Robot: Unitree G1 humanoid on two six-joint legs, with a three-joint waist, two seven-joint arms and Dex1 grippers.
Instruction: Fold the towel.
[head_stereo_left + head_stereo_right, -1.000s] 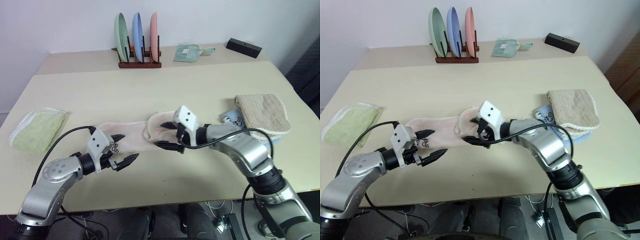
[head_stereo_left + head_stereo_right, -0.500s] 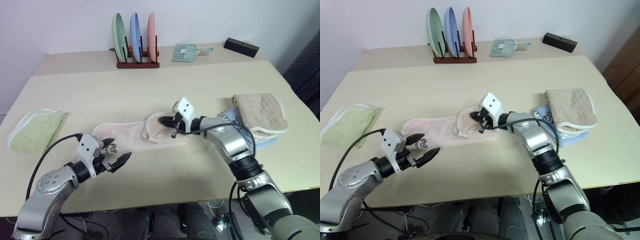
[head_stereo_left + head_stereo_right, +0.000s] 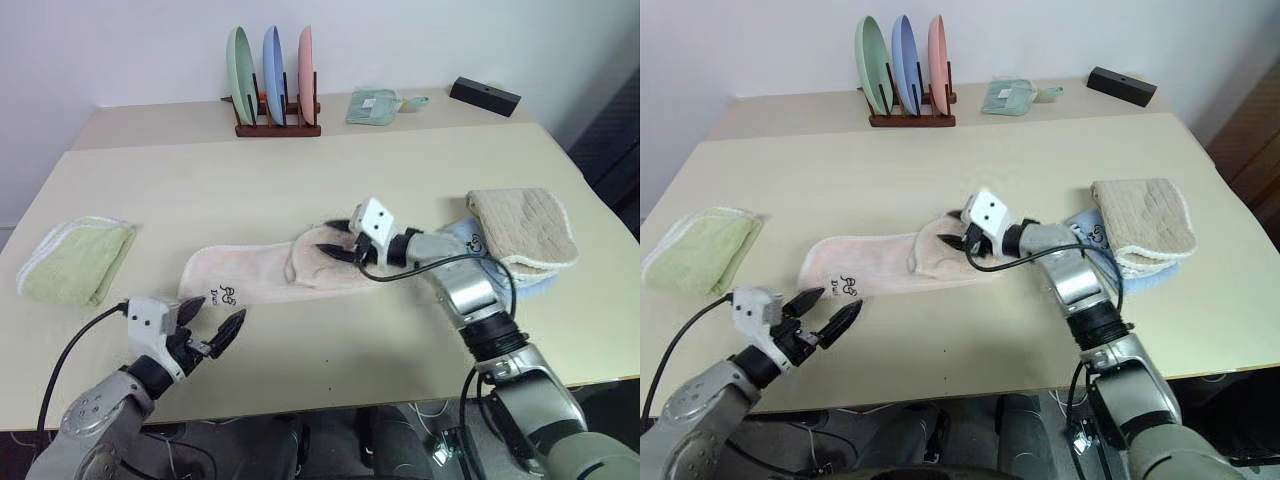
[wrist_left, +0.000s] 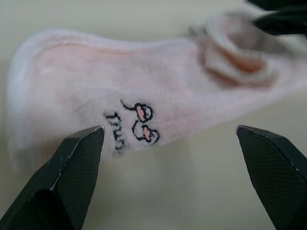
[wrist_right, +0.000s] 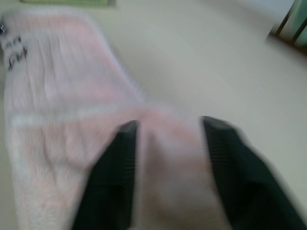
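The pale pink towel [image 3: 250,275] lies stretched left to right on the table [image 3: 300,180], its dark printed mark [image 3: 224,296] near the left end. Its right end is folded back into a small raised flap [image 3: 305,262]. My right gripper [image 3: 328,238] hovers over that flap, open, and pink cloth shows between its fingers [image 5: 127,158] in the right wrist view. My left gripper [image 3: 212,318] stands open near the table's front edge, just short of the towel's left end, nothing in it. The left wrist view looks at the mark [image 4: 136,122] between the spread fingers [image 4: 76,163].
A folded light green towel [image 3: 75,260] lies at the left edge. A beige towel [image 3: 525,228] rests on a pale blue cloth [image 3: 465,238] at the right. A plate rack [image 3: 278,128] with three plates, a small folded cloth [image 3: 372,105] and a black box [image 3: 485,96] stand at the back.
My left gripper drew back from the towel's left end toward the front edge, still open. My right gripper shut at the folded flap, then opened again, and reached a little farther over it.
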